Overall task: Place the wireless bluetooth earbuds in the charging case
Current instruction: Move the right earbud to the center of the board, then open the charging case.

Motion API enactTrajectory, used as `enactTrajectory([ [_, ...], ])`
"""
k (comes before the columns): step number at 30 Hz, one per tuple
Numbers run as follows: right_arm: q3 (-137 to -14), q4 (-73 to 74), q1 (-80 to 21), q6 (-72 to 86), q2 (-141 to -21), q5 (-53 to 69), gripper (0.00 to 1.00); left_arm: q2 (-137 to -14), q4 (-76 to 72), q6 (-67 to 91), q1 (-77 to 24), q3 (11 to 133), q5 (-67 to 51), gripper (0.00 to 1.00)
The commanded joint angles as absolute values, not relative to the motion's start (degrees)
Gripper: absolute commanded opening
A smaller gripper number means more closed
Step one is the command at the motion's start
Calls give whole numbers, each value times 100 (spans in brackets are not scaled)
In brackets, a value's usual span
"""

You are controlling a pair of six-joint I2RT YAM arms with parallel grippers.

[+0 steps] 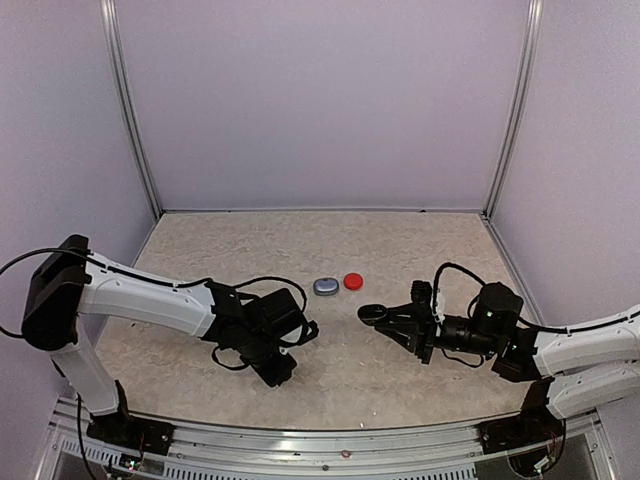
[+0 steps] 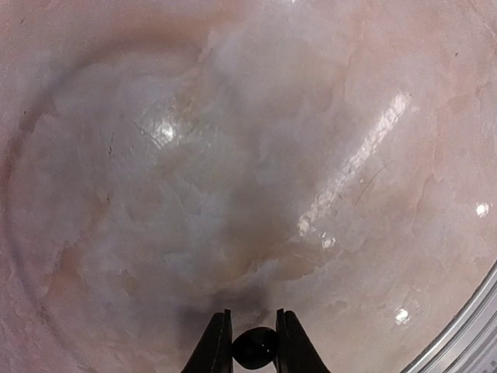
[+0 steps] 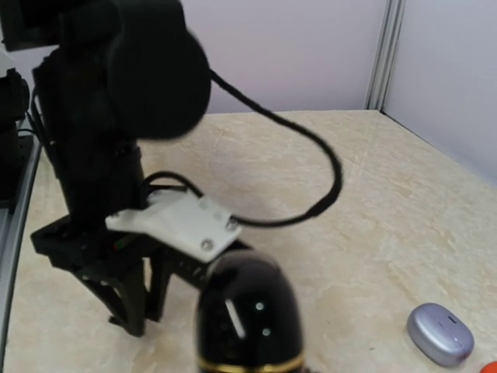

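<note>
Pinching a black earbud (image 2: 256,347) between its two dark fingers (image 2: 220,342), my left gripper (image 2: 255,317) is closed on that small rounded body. The earbud sits low between the fingers, just behind their tips, with the pale marbled table (image 2: 233,155) below it. My right gripper (image 1: 384,318) is closed on the black charging case (image 3: 248,311), held at its tip and turned toward the left gripper; the two stand apart. The case is a glossy, hard, dome-shaped shell with a thin gold band (image 3: 248,363) round it; whether its lid is open I cannot tell. Beyond the right gripper's tip and off to one side lie a silvery grey case (image 3: 440,334), smooth and pebble-shaped, and just short of it a red case (image 1: 353,281), both resting on the table. Judged by its look, the earbud is very light, rigid and polished, so it may slip or twist between flat fingers. A hold across its bulb, leaving the stem (not visible here) free, would seem best for seating it. The case, likewise slick and curved, probably wants a firm hold across its flanks so that it does not turn when the earbud is pressed in. The table is glossy and stone-patterned, with bright reflections. No other earbuds can be made out.
</note>
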State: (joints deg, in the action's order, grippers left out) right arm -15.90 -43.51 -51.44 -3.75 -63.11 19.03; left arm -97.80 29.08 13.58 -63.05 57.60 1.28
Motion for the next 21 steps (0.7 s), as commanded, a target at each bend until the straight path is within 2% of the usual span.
enactTrajectory([
  [1, -1581, -4443, -5081, -389, -6373, 1947, 0, -9985, 4011, 1534, -6251, 6010, -167, 20],
  [4, -1616, -4390, -5082, -369, -6390, 1983, 0, -10066, 4278, 1542, -6230, 6118, -145, 29],
  [9, -1564, -4378, -5067, -237, -6404, 2141, 0, -9705, 3799, 1541, -6194, 6119, -15, 61],
  [10, -1564, -4373, -5052, -219, -6413, 2201, 0, -9499, 3604, 1440, -6205, 6130, -13, 64],
  [14, -1580, -4397, -5046, -211, -6461, 2608, 0, -8712, 2659, 854, -6261, 6096, 211, 69],
  [16, -1580, -4510, -5045, -234, -6503, 2959, 0, -8213, 1705, 452, -6377, 5854, 104, 71],
  [19, -1615, -4689, -5051, -237, -6623, 3448, 0, -7464, 736, 54, -6542, 5513, -31, 80],
  [21, -1683, -4701, -5073, -261, -6683, 3603, 0, -7350, 507, -96, -6554, 5562, -257, 80],
])
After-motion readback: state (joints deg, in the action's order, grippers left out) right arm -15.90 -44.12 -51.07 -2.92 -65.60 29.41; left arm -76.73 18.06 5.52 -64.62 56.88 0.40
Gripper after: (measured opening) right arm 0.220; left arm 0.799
